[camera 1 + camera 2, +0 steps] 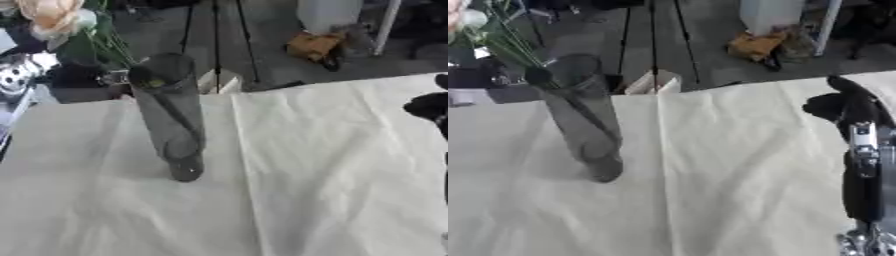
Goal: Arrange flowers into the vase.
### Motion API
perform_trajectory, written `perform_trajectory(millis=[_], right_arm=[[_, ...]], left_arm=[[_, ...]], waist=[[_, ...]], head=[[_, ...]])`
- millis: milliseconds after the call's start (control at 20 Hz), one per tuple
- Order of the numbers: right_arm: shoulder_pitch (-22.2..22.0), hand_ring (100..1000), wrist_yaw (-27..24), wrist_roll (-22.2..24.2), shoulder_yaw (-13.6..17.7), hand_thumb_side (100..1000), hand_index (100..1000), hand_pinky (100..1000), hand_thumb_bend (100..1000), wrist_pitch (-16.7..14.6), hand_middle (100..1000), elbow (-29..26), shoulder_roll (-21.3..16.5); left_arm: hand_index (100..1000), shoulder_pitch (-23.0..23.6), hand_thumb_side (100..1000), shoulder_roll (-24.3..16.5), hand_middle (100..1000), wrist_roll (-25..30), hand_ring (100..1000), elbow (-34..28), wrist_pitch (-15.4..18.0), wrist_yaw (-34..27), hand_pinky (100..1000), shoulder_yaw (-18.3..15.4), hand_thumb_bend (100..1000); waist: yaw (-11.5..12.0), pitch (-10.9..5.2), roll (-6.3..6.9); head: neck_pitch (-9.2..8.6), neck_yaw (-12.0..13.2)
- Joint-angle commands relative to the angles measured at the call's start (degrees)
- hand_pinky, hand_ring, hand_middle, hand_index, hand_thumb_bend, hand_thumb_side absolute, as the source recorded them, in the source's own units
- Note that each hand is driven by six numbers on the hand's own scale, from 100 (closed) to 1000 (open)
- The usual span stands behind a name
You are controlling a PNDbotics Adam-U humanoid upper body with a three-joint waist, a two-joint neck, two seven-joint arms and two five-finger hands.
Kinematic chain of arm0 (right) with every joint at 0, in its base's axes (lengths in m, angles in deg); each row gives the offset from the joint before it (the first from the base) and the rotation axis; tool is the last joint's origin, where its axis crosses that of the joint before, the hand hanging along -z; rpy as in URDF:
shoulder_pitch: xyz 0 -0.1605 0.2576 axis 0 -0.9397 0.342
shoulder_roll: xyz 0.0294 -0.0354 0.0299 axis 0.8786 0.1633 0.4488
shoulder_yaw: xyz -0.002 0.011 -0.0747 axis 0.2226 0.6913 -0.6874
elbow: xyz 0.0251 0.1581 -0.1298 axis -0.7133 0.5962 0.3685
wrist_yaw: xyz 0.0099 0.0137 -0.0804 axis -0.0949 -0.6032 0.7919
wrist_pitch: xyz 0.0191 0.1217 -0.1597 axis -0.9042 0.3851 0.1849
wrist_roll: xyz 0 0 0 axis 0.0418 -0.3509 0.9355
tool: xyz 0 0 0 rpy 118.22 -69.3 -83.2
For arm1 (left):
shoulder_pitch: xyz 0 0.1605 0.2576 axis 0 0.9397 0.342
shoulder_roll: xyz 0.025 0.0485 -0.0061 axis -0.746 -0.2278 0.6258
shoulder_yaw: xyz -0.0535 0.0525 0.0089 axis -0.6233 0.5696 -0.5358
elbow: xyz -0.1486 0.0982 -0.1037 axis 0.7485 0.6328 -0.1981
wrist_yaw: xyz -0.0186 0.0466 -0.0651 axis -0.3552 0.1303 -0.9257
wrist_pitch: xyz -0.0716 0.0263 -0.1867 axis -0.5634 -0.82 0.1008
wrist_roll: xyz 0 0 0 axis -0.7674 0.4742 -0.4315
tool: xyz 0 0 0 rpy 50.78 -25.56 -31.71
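At the far left, above the table's back edge, a pale peach rose bloom (pixel 52 15) stands on long thin green stems with leaves (pixel 105 42); the stems slant down into the mouth of a tall smoky-grey clear glass cylinder vase (pixel 171 115), and one stem shows through the glass, crossing it at a slant towards the base. The vase stands upright on a cream-white creased cloth covering the table (pixel 332 165), well apart from the robot's right hand and off to that hand's left. Further right, along the right edge of the right eye view, the black right hand (pixel 842 106) hovers over the cloth on its black and silver forearm, touching neither vase nor flowers; whether its fingers are curled or straight cannot be made out. The left hand shows just left of the vase mouth, partly behind the stems. Beyond the table, up and left of the right hand, lies a tan bundle (pixel 754 45) on the grey floor.
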Motion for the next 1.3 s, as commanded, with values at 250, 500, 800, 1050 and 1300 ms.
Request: perform_trajectory(millis=[250, 500, 800, 1050, 1300], right_arm=[[0.22, 648, -0.13, -0.32, 0.63, 1000, 834, 727, 100, 0.00, 592, -1.04, -0.62], [0.18, 648, -0.10, -0.54, 0.82, 1000, 834, 727, 100, -0.06, 592, -1.04, -0.72], [0.18, 650, -0.18, -0.80, 1.05, 1000, 834, 727, 100, -0.24, 593, -1.04, -0.75], [0.28, 651, -0.07, -1.05, 1.28, 1000, 833, 727, 100, -0.33, 595, -1.04, -0.78], [0.39, 652, 0.00, -1.41, 1.57, 1000, 833, 728, 100, -0.48, 595, -1.04, -0.74]], left_arm=[[1000, 0.50, 1000, -3.58, 925, 1.87, 906, -1.89, 0.58, 0.00, 860, -1.59, 1000], [1000, 2.76, 1000, -5.69, 923, 2.30, 904, -4.31, 0.79, -0.94, 859, -2.09, 1000], [1000, 5.96, 1000, -7.84, 918, 2.08, 896, -7.86, -0.14, -3.51, 849, -2.99, 1000], [1000, 8.44, 1000, -8.82, 898, 0.64, 877, -11.31, -1.69, -6.25, 826, -4.72, 1000], [1000, 12.03, 1000, -9.27, 887, -0.40, 864, -16.40, -3.13, -8.49, 812, -6.43, 1000]], waist=[[0.40, -1.55, -0.02], [0.73, -1.68, -0.20], [1.34, -1.90, -0.60], [2.00, -2.13, -1.22], [2.95, -2.21, -2.05]], head=[[0.04, -0.22], [0.22, -0.24], [0.30, -0.37], [0.53, -0.56], [1.04, -0.90]])
